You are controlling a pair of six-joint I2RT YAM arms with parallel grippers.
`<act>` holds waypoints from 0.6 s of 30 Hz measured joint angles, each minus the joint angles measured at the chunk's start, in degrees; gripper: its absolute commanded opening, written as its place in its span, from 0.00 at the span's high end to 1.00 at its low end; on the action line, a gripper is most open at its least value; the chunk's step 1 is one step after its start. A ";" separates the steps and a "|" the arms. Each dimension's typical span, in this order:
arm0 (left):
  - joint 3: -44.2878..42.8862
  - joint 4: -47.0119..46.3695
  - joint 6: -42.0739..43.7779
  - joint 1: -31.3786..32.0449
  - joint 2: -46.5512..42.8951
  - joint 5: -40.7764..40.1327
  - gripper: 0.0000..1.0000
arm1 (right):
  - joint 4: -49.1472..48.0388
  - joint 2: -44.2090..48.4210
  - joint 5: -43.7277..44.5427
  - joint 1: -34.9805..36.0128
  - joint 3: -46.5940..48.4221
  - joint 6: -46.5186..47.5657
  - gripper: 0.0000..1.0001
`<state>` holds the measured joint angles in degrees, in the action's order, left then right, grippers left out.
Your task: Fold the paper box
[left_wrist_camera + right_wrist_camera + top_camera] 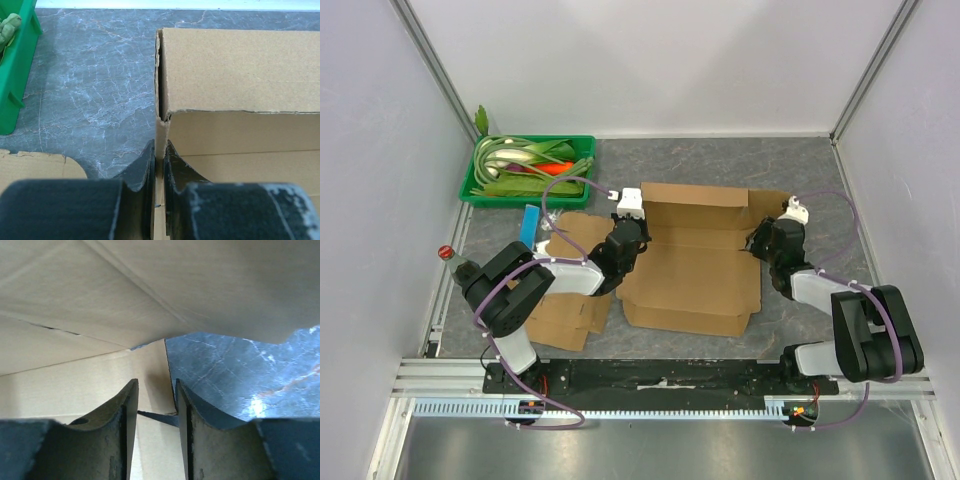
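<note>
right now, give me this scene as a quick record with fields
box: paper box open, back panel raised
left: left gripper shut on the box's left wall
right: right gripper jaws apart, empty, at the box's right side
spare: flat cardboard sheet lying left of the box
tray: green tray holding vegetables, far left

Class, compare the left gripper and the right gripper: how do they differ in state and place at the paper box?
The left gripper has its jaws shut on the left wall of the paper box; the right gripper has its jaws apart, nothing sitting in the gap. The left gripper works near the far-left corner, the right gripper on the right side. Only the left gripper holds an upright wall.
</note>
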<state>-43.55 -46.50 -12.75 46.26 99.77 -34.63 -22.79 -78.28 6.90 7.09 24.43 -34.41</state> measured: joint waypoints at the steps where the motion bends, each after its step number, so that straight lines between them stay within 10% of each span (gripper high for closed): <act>1: -0.02 0.02 0.02 0.07 0.00 -0.04 0.98 | -0.35 0.13 -0.35 0.31 0.00 0.00 0.59; 18: -0.76 1.01 0.31 1.79 0.11 -0.57 0.98 | -5.46 -4.46 -1.46 7.58 -0.02 -3.19 0.54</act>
<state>-44.31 -45.50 -12.45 48.05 99.88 -35.20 -28.25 -82.74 5.43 14.68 24.40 -37.60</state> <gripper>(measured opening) 0.122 0.438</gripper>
